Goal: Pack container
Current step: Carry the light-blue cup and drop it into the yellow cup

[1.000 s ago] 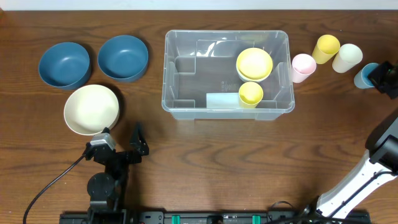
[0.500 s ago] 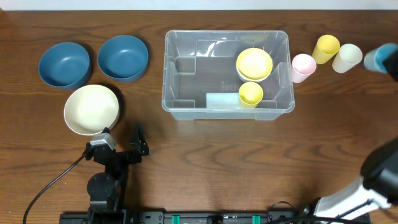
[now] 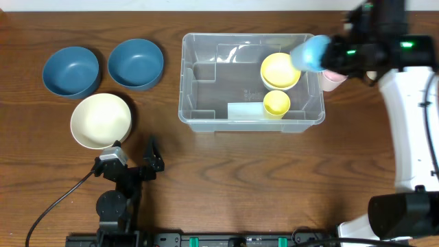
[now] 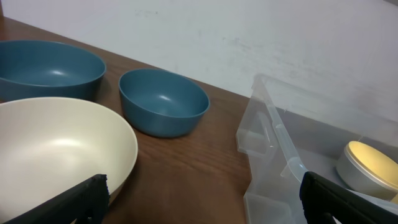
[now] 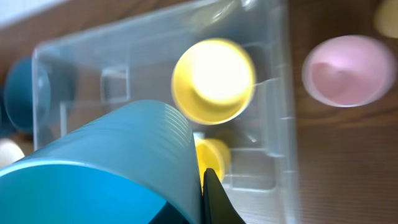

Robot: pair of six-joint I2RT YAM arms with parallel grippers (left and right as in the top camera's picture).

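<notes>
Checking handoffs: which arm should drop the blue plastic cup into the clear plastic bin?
Right: right gripper holds the blue cup over the clear bin; left gripper idles open beside the cream bowl.

**Container mid-table, bowls to its left**

The container (image 3: 184, 82) stands in the middle of the table (image 3: 219, 185). At its right end an inside bowl (image 3: 280, 70) sits toward the back, with a small cup (image 3: 276, 103) just in front of it. Left of the container, the outer bowl (image 3: 70, 71) and inner bowl (image 3: 136, 63) stand side by side. A third bowl (image 3: 101, 121) lies in front of them, and the left end effector (image 3: 134, 156) is in front of that. Above the container's right end hangs a raised cup (image 3: 310, 53) at the right end effector (image 3: 328, 55). Another cup (image 3: 334, 79) stands outside, just right of the container.
</notes>
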